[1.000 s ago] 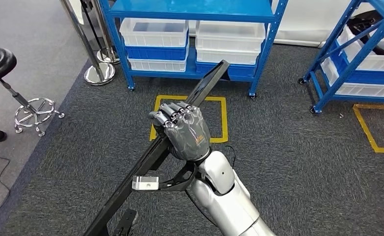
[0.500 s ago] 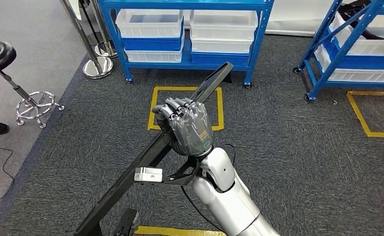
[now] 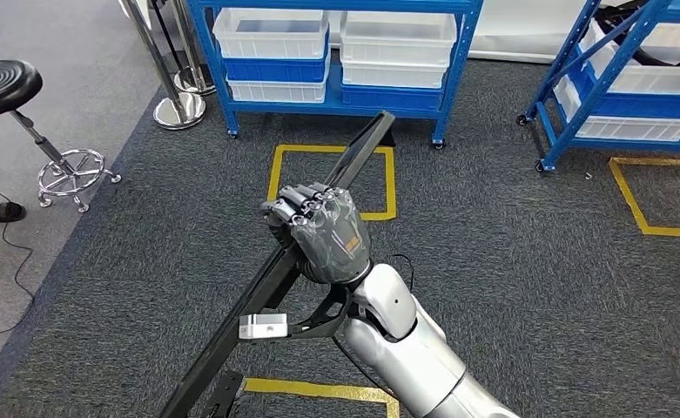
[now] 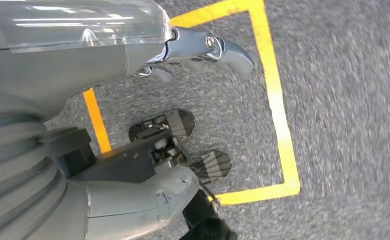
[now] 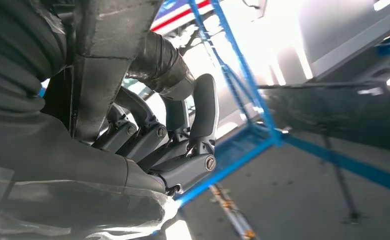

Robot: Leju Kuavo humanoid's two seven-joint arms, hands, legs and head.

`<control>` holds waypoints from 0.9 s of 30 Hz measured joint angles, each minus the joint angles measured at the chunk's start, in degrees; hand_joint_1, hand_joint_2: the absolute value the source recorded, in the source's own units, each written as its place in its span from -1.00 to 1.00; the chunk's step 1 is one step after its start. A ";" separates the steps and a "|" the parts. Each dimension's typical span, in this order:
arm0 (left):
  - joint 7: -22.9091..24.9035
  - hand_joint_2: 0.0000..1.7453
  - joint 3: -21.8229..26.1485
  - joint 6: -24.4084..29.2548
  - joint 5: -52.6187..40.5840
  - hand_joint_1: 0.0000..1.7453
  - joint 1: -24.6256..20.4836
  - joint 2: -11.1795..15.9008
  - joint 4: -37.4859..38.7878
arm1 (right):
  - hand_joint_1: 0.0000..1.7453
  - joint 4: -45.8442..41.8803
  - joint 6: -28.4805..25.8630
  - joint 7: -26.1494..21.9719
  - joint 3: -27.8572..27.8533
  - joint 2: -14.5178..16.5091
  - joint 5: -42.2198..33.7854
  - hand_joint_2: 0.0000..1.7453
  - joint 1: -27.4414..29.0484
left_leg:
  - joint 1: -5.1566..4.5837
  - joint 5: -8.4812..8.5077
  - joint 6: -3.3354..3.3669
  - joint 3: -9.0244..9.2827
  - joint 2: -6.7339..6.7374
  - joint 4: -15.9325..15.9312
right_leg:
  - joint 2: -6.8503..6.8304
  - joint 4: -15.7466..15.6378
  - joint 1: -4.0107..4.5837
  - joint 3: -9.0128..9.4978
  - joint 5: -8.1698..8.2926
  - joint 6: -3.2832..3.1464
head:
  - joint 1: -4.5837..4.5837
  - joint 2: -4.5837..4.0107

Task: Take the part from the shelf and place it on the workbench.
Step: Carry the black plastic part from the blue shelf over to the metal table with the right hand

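Head view, from left to right: a black stool [image 3: 5, 87] stands on the pale floor at the left edge, and chrome posts [image 3: 178, 106] rise beside a blue shelf [image 3: 336, 96] stacked with white and blue bins [image 3: 273, 43]. In front of that shelf a yellow square [image 3: 390, 178] is taped on the dark carpet. Over it slants the part [image 3: 258, 296], a long black flat bar running from low left up toward the shelf. The right hand [image 3: 320, 231] grips this bar near its middle, fingers wrapped over the top edge, the silver arm coming in from below. A second blue shelf [image 3: 632, 78] with bins stands at the far right.

Left wrist view: the left hand [image 4: 183, 60] hangs above the carpet and a yellow taped outline [image 4: 277, 115], holding nothing, its fingers loosely apart.

Right wrist view: the dark fingers [image 5: 202, 115] of the right hand curl around the bar, blue shelf framing blurred behind.
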 joint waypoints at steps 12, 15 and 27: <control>-0.20 1.00 0.02 0.02 -0.73 -1.00 0.29 -0.03 0.00 | 1.00 -1.06 -0.03 0.47 0.72 -1.90 5.98 1.00 0.04 | 0.09 1.72 -0.48 -3.72 -2.82 2.02 | 3.14 0.73 -0.79 2.93 -3.52 0.16 | -0.01 0.00; -0.25 1.00 0.03 0.00 -0.73 -1.00 0.46 0.02 0.00 | 1.00 -1.29 -0.02 0.44 0.84 -2.03 6.01 1.00 0.02 | 0.33 1.38 -1.46 -4.51 -2.99 2.85 | 1.82 0.26 -0.76 2.90 -3.10 -0.92 | -0.01 0.00; -0.50 1.00 0.03 -0.22 -1.22 -1.00 0.51 0.20 0.00 | 1.00 -2.13 -0.01 0.26 1.10 -2.15 6.00 1.00 -0.11 | -0.54 2.03 -1.07 -4.21 2.50 2.19 | -4.15 0.13 0.01 3.00 -3.15 -1.06 | -0.05 0.00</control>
